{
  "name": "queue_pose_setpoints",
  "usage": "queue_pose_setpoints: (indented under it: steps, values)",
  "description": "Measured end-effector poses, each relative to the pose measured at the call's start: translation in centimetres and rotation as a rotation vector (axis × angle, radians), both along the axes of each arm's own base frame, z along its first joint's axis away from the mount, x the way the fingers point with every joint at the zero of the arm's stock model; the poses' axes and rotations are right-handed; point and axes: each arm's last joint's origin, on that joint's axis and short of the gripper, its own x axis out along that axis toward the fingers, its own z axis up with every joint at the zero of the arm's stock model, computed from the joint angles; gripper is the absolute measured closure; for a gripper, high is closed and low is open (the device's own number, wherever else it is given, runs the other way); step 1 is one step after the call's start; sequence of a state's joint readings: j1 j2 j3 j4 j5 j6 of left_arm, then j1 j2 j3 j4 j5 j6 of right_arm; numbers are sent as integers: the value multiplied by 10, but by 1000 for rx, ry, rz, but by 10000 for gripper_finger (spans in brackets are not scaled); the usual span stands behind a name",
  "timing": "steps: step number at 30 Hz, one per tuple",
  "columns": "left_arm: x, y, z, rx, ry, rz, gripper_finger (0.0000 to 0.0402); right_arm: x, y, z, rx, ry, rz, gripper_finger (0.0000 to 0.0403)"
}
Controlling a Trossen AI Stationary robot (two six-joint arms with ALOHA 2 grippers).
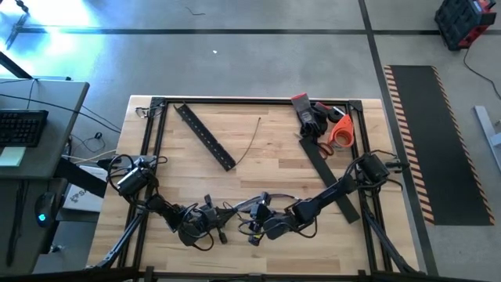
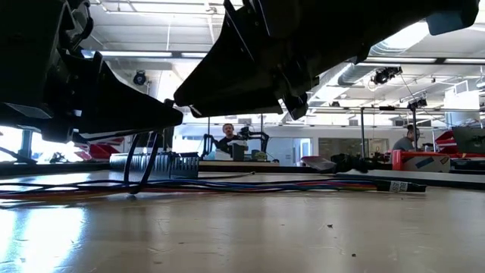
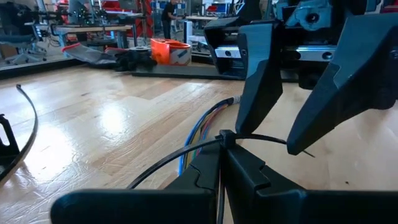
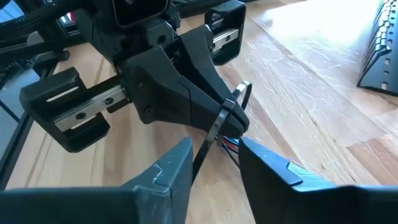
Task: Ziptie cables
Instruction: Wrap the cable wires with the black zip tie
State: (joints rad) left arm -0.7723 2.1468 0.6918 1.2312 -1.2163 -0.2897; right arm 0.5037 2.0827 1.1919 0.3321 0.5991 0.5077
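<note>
Meeting near the front edge of the wooden table (image 1: 258,157), the two grippers face each other closely over the cables (image 3: 198,134), a bundle of thin coloured wires lying flat on the wood between them. The left gripper (image 4: 233,115) has its fingers pressed together on a black zip tie (image 4: 214,127), pinching it at the small square head where the strap loops around. The right gripper (image 3: 292,118) has its fingers apart, one on each side of the strap's free tail, not clamped on it. A loose zip tie (image 1: 252,141) lies curved mid-table, beside a flat black bar with holes (image 1: 205,135). An orange tape roll (image 1: 341,130) sits at the far right corner.
</note>
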Motion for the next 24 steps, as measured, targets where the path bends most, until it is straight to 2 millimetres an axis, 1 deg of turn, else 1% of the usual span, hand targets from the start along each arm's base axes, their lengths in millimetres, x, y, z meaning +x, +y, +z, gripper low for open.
queue_pose_setpoints:
  steps: [5, 15, 24]
  values:
    - [0, 0, 0, -4, -2, 0, 402, 1, 0, 1, -19, -10, 4, 285]
    - [0, 0, 0, -5, -2, -1, 402, 2, 1, 1, 4, -31, 8, 240]
    - [0, 0, 0, -5, -2, -2, 402, 2, 3, -1, -26, -57, -19, 238]
